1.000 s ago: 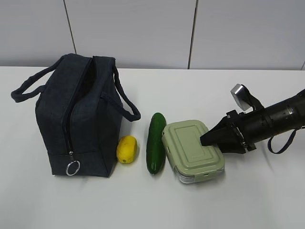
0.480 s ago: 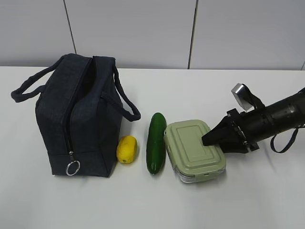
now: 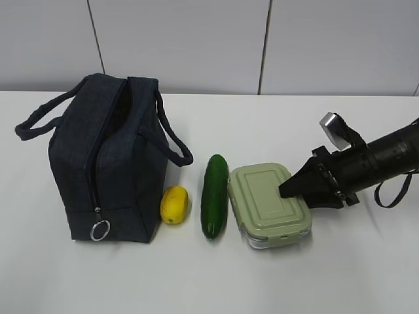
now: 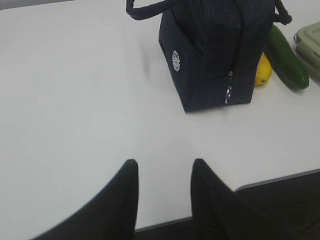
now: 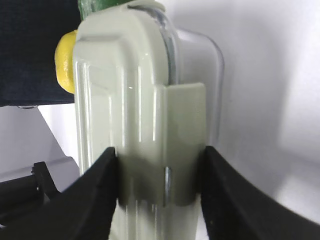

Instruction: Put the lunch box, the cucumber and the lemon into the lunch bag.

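The sage-lidded lunch box [image 3: 265, 206] lies on the white table, right of the dark green cucumber [image 3: 215, 195] and the yellow lemon [image 3: 174, 204]. The navy lunch bag [image 3: 111, 157] stands at the left, its silver ring pull [image 3: 100, 230] hanging low on the near end. My right gripper [image 3: 286, 190] reaches in from the right and is shut on the lunch box's right end. In the right wrist view the fingers [image 5: 102, 170] press the lid and base of the lunch box [image 5: 125, 100]. My left gripper [image 4: 162, 165] is open and empty, well short of the lunch bag [image 4: 210, 65].
The table's front edge [image 4: 280, 177] runs just beside my left gripper. A grey panelled wall [image 3: 196, 39] stands behind the table. The bag's loop handles [image 3: 173, 140] droop to both sides, one over the lemon.
The lunch box has slid slightly right, away from the cucumber, with my right gripper on it. The left gripper has not moved.
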Controlling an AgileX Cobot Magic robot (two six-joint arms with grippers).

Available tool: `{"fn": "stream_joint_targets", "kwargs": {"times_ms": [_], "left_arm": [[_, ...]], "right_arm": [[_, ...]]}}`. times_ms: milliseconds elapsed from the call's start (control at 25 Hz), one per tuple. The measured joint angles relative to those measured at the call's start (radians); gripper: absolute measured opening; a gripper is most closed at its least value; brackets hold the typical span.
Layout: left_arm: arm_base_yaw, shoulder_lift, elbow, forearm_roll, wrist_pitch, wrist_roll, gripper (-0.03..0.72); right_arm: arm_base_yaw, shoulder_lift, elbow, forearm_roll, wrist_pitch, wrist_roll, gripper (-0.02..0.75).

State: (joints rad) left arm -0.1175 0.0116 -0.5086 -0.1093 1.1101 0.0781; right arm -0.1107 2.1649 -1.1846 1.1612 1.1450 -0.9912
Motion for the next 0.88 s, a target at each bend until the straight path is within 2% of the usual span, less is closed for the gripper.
{"fn": "stream_joint_targets", "kwargs": {"times_ms": [880], "left_arm": [[0.000,0.000,0.000,0.000,0.000,0.000,0.238]], "right_arm": [[0.000,-0.036,0.000,-0.014,-0.010,0.043,0.363]]}}
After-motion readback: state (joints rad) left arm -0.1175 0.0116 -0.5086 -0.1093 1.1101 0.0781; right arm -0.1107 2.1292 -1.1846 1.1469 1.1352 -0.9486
